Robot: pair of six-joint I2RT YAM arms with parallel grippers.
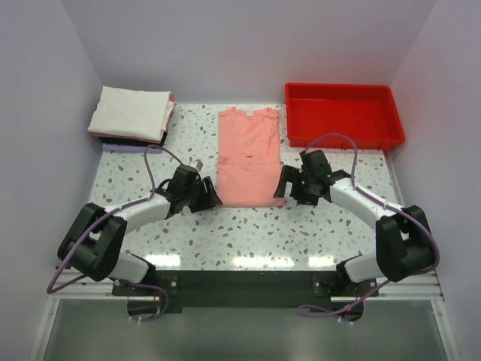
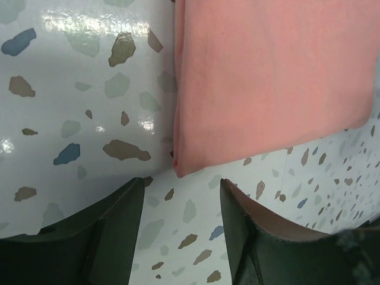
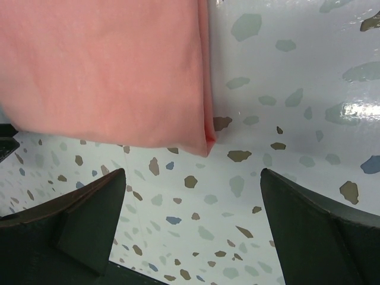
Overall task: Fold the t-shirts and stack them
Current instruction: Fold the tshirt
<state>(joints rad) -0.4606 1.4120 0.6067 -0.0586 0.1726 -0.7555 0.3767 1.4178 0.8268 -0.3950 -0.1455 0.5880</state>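
Two tools, one corner each: left tool sits just beside the near-left corner of the salmon-pink t-shirt, right tool by the near-right, about equally close. It lies mid-desk, long axis running away from the arms. The right tool gapes wide, the left about half open, both holding nothing.

salmon-pink tee, red tray, grey-speckled tbl

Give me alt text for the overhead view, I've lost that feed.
A pink t-shirt, folded into a long strip, lies in the middle with the left gripper and right gripper open at its near corners, neither holding it. A stack of folded shirts sits at the far left, a red tray at the far right.
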